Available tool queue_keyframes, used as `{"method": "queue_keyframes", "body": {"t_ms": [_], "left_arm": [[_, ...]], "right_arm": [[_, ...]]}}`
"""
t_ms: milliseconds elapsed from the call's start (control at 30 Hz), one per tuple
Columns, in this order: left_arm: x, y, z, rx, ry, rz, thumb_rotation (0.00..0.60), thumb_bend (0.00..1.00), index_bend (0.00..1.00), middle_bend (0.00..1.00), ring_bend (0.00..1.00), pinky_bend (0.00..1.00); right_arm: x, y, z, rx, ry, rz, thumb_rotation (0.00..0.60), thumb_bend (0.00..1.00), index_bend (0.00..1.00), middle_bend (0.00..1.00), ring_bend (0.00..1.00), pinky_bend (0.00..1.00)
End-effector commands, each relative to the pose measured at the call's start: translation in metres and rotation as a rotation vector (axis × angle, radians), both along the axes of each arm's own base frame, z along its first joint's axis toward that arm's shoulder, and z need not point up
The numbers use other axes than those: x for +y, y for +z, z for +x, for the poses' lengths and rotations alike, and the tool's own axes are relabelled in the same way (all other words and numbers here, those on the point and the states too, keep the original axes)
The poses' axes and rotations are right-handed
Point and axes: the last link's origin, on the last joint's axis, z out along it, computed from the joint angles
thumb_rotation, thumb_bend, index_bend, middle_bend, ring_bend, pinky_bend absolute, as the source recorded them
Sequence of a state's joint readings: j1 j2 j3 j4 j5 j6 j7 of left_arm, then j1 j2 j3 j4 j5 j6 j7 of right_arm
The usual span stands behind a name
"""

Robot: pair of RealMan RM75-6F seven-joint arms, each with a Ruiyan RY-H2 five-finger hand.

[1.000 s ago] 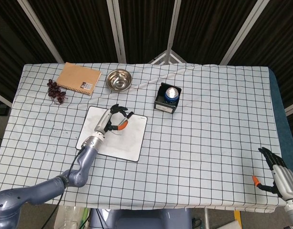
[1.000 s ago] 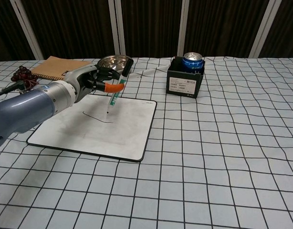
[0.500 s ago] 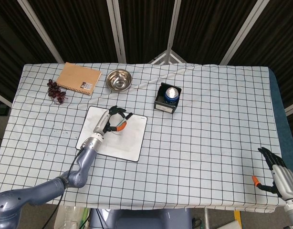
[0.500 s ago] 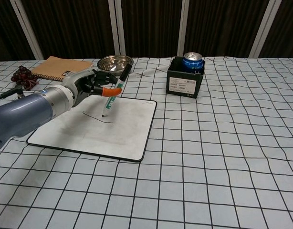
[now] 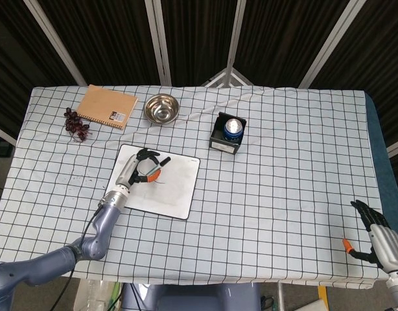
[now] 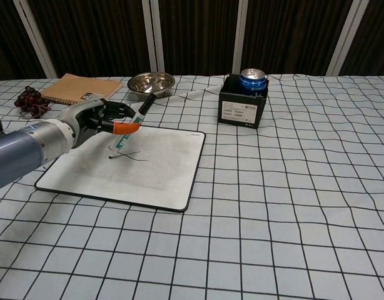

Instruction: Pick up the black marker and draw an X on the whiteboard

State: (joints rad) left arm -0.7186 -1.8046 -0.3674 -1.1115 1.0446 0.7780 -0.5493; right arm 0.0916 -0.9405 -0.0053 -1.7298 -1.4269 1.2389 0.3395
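Note:
My left hand (image 6: 95,120) (image 5: 139,170) holds the black marker (image 6: 131,125) tilted over the whiteboard (image 6: 142,181) (image 5: 179,188), with the tip down near the board's surface at its left part. Two crossing black strokes (image 6: 126,154) show on the board under the marker tip. In the head view only the marker's lower end is hidden by the fingers. My right hand (image 5: 378,238) hangs off the table's near right corner, fingers spread and holding nothing; the chest view does not show it.
A black box (image 6: 244,99) with a blue can (image 5: 229,132) stands right of the board. A steel bowl (image 6: 151,82) (image 5: 162,107), a brown notebook (image 6: 79,87) (image 5: 107,107) and a bunch of dark grapes (image 6: 29,100) (image 5: 77,123) lie behind the board.
My left hand moved left and toward me across the whiteboard with the marker, leaving a second stroke that crosses the first line. The right hand has not moved.

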Motion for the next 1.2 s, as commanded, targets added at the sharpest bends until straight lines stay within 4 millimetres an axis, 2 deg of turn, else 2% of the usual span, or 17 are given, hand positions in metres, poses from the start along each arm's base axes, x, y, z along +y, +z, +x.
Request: {"method": "queue_keyframes", "body": {"t_ms": [33,133,233,467,600,667,800,1200], "left_arm": [[-0.006,0.004,-0.011,0.012,0.017,-0.004,0.6,0.5,0.74,0.24,0.0,0.0],[-0.011,0.009,-0.017,0.011,0.029,0.003,0.6,0.5,0.74,0.24,0.0,0.0],[-0.009,0.022,-0.015,-0.029,0.035,0.038,0.6,0.5,0.74,0.24,0.0,0.0],[0.006,0.057,0.018,-0.121,-0.032,0.122,0.6,0.5,0.74,0.24,0.0,0.0],[0.01,0.064,0.038,-0.163,-0.066,0.13,0.6,0.5,0.74,0.24,0.0,0.0],[0.011,0.064,0.043,-0.166,-0.075,0.124,0.6,0.5,0.74,0.24,0.0,0.0],[0.008,0.048,0.053,-0.165,-0.082,0.076,0.6,0.5,0.74,0.24,0.0,0.0],[0.005,0.004,0.052,-0.121,-0.048,0.012,0.6,0.5,0.74,0.24,0.0,0.0]], "right_arm": [[0.0,0.0,0.0,0.001,0.001,-0.001,0.6,0.35,0.0,0.0,0.0,0.0],[0.001,0.0,0.001,0.002,0.003,-0.002,0.6,0.35,0.0,0.0,0.0,0.0],[0.001,0.0,0.001,0.002,0.006,-0.005,0.6,0.35,0.0,0.0,0.0,0.0],[0.001,0.0,0.002,0.0,0.01,-0.006,0.6,0.35,0.0,0.0,0.0,0.0],[0.0,0.0,0.002,-0.001,0.009,-0.005,0.6,0.35,0.0,0.0,0.0,0.0],[0.0,0.0,0.002,-0.002,0.01,-0.006,0.6,0.35,0.0,0.0,0.0,0.0],[0.0,0.0,0.001,-0.003,0.008,-0.005,0.6,0.35,0.0,0.0,0.0,0.0],[0.0,0.001,-0.001,-0.01,-0.002,-0.003,0.6,0.35,0.0,0.0,0.0,0.0]]}}
